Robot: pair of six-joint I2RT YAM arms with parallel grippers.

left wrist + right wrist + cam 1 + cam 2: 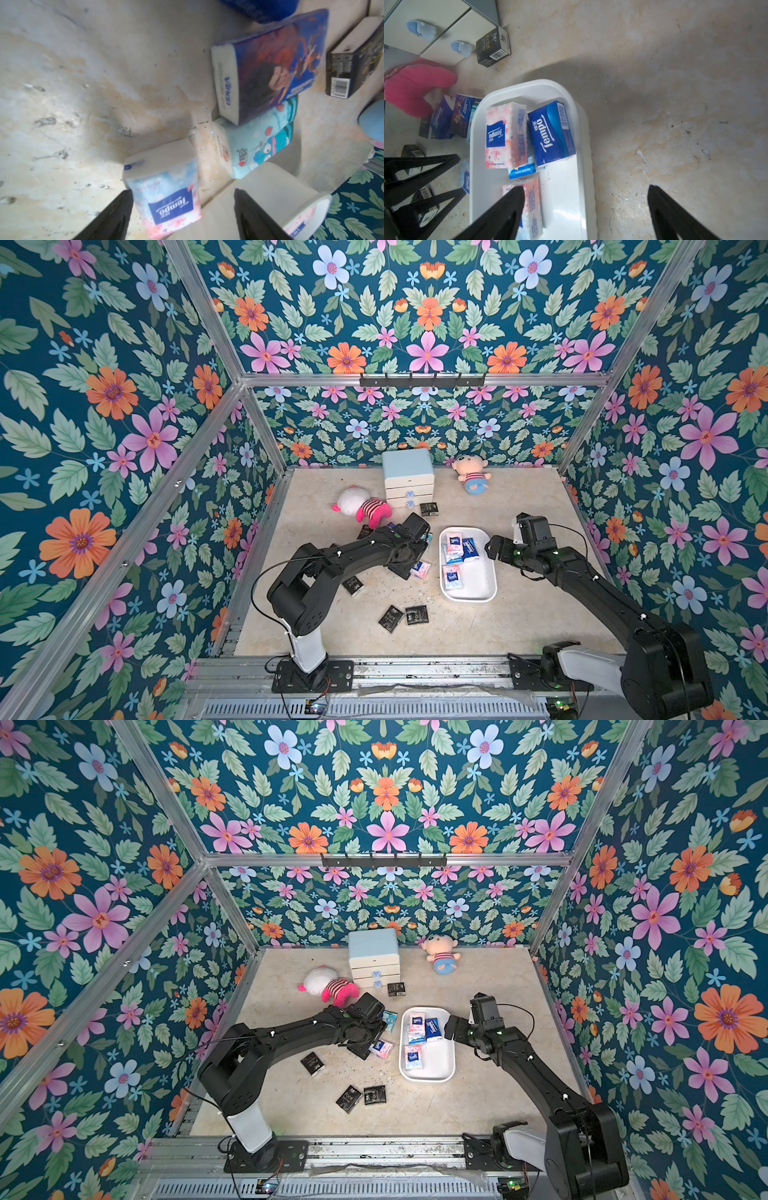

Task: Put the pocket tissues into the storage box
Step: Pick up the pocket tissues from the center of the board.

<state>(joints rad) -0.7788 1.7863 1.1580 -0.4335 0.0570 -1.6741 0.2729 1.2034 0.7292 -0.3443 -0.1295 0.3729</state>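
Pocket tissues (451,576) — 4 in storage box (478,589); left jaws straddle pink packet (164,187).

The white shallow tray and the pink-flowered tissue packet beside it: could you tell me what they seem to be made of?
The white shallow rounded tray looks like glossy moulded plastic: light glares off its floor. The pink-flowered tissue packet seems wrapped in thin printed plastic film, faintly shiny.

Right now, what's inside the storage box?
Storage box: pink packet, dark blue packet, second pink packet. A light blue packet lies mostly covered under them; anything beneath can't be seen.
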